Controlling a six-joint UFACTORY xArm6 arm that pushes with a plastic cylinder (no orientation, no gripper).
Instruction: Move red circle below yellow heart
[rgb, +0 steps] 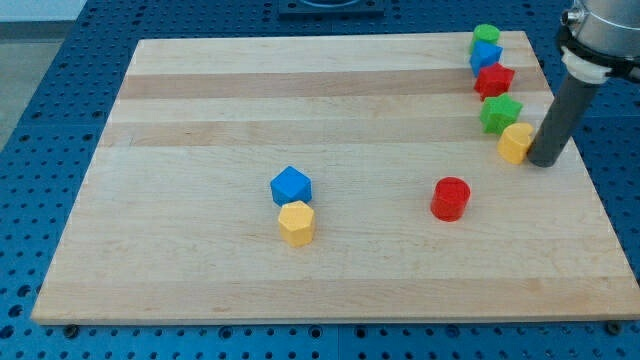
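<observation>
The red circle (451, 198) stands on the wooden board, right of the middle. The yellow heart (516, 142) lies near the board's right edge, up and to the right of the red circle. My tip (544, 161) rests on the board just right of the yellow heart, touching or nearly touching it. The rod rises from there toward the view's top right.
A green star (500, 113), a red star (494, 80), a blue block (486, 56) and a green block (487, 36) line up above the yellow heart. A blue block (291, 185) and a yellow hexagon (296, 222) sit together left of the middle. The board's right edge (590, 190) is close to my tip.
</observation>
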